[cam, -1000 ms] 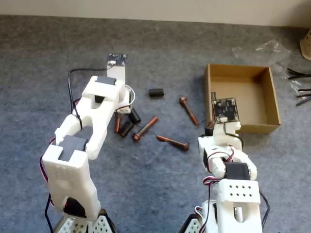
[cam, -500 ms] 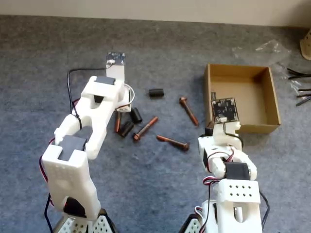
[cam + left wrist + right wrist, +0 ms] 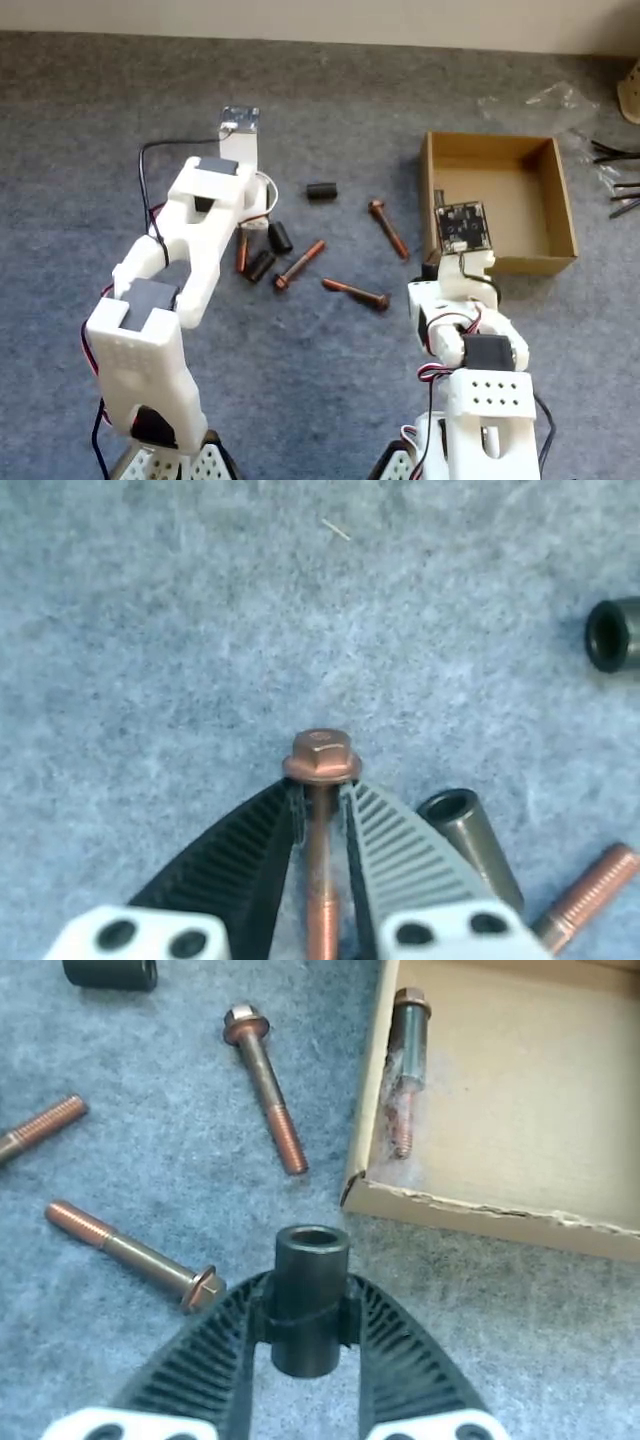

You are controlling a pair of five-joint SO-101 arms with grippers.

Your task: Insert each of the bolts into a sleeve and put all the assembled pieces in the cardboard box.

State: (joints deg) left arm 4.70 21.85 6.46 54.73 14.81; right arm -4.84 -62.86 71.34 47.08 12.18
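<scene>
Our left gripper (image 3: 321, 788) is clamped on a bolt (image 3: 321, 758). Its ribbed fingers (image 3: 250, 850) squeeze the shank just under the hex head, which pokes out past the tips above the grey carpet (image 3: 150, 630). Just beside this gripper lies a grey sleeve (image 3: 470, 838), open end showing, and next to that is the threaded tip (image 3: 590, 892) of another bolt.

Our right gripper (image 3: 306, 1305) is closed around a black sleeve (image 3: 311, 1255), gripped at mid-length between both fingers, bore pointing away from the wrist. Nearest to it on the carpet we see the near bolt (image 3: 135, 1255), head toward the gripper, close but not touching. Farther out lies the mid bolt (image 3: 265, 1085), head away from the gripper, near the outer side wall of the box (image 3: 480, 1215). The box's torn near wall lies just ahead of the gripper, off to one side. Inside, against the side wall, rests the boxed bolt (image 3: 408, 1050), its middle dark and its threads bare; we cannot tell whether that dark part is a sleeve. Farthest out is the far sleeve (image 3: 110, 970), lying on its side.

From above, we see the left arm (image 3: 195, 235) stretched over the carpet with sleeves and bolts bunched just to its right, and the right arm (image 3: 470, 345) standing just short of the box's near wall. Beyond the box lies a clear plastic bag (image 3: 530, 100), and to the box's right are thin black strands (image 3: 622, 186).
</scene>
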